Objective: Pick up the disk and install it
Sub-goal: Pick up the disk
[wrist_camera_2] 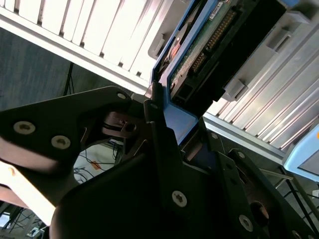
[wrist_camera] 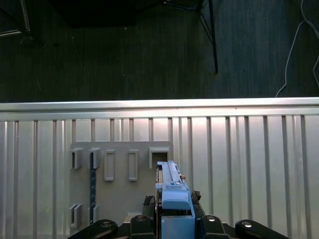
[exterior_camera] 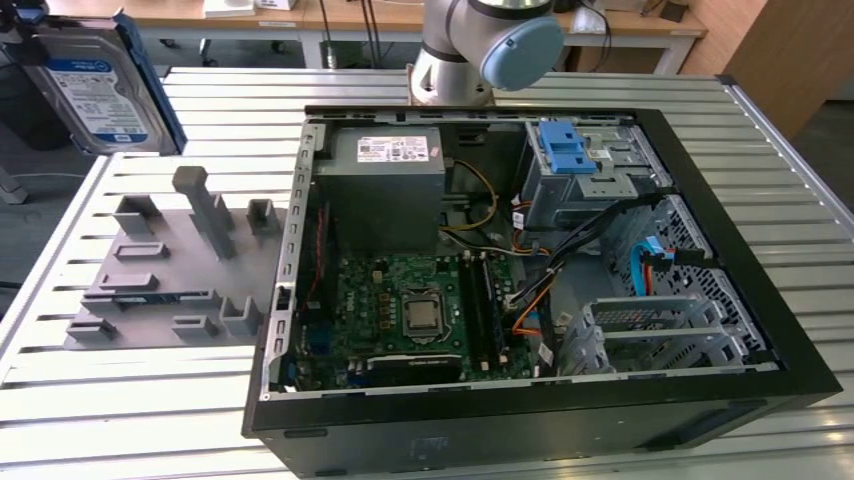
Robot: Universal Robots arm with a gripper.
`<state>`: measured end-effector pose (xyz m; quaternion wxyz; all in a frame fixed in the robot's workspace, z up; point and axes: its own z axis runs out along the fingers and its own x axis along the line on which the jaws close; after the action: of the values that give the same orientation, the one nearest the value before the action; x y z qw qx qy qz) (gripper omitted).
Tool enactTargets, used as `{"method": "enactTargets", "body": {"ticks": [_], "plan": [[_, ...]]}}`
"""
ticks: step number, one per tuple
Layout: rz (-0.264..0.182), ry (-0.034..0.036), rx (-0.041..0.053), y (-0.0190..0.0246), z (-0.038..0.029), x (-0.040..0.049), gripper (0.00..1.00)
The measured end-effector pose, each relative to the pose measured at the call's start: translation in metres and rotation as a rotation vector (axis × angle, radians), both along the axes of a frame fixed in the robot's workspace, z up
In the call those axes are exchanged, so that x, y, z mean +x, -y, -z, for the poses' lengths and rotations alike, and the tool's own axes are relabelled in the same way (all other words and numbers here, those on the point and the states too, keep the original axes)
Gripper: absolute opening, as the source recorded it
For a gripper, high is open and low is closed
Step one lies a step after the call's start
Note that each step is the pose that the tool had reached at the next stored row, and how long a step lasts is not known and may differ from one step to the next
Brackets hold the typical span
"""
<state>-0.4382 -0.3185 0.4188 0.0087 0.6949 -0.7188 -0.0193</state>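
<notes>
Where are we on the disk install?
Done: pickup. The gripper is shut on the disk, which hangs clear of the grey fixture. In hand: the disk, held above the table. Left: the install; the disk is not yet in the open computer case.

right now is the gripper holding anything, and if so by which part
Yes. The gripper holds the disk. It is clamped on the blue carrier rail at one end of the drive.
</notes>
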Motion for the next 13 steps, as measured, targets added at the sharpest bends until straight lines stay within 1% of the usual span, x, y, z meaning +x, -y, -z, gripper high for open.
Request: {"method": "enactTargets", "body": {"ticks": [13], "plan": [[0.0, 0.0001, 0.0, -0.0008, -0.0083, 0.0, 0.36]]}}
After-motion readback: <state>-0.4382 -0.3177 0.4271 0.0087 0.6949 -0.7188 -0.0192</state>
